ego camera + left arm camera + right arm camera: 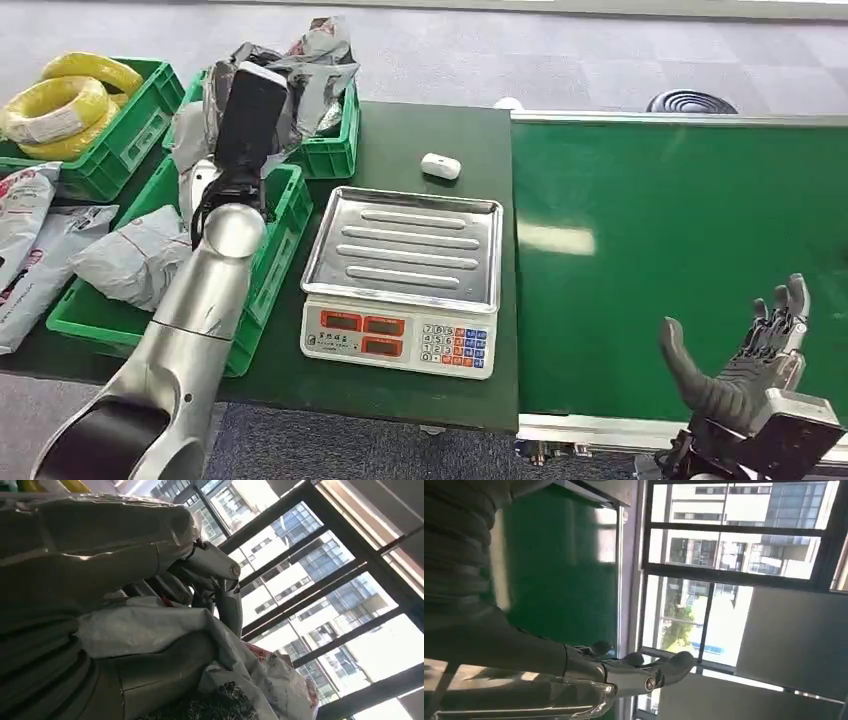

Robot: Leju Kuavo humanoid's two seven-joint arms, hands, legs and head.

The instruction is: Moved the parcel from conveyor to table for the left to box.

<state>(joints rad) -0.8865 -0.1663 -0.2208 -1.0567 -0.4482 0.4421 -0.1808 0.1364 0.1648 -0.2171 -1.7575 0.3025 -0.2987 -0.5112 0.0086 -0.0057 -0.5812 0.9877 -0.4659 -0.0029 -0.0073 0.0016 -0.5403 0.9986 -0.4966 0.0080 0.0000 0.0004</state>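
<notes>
- Grey carpet floor (560, 50) surrounds a dark green worktop (420, 150); landmark for all positions: the weighing scale (400, 280) with its steel pan, standing on that worktop.
- Green conveyor belt (680, 250) runs just beside the scale, on the robot's right of it; belt surface is bare green with one bright glare patch.
- Small white oval object (441, 166) lies on the worktop just beyond the scale's far edge.
- Green bin (270, 260) sits just left of the scale; a grey parcel (135, 255) lies in it.
- Second green bin (330, 150), beyond and left of the scale, holds crumpled grey bags (320, 60).
- Third green bin (120, 140), far left of the scale, holds yellow coiled tubing (60, 100).
- Left hand (215, 195) is over the near bin, left of the scale. In the left wrist view its fingers (227, 600) are wrapped onto grey parcel film (150, 630) and grip it.
- Right hand (745, 365) hovers over the near edge of the belt, well right of the scale, fingers spread apart, holding nothing.
- More grey parcels (30, 240) lie on the worktop at the far left.
</notes>
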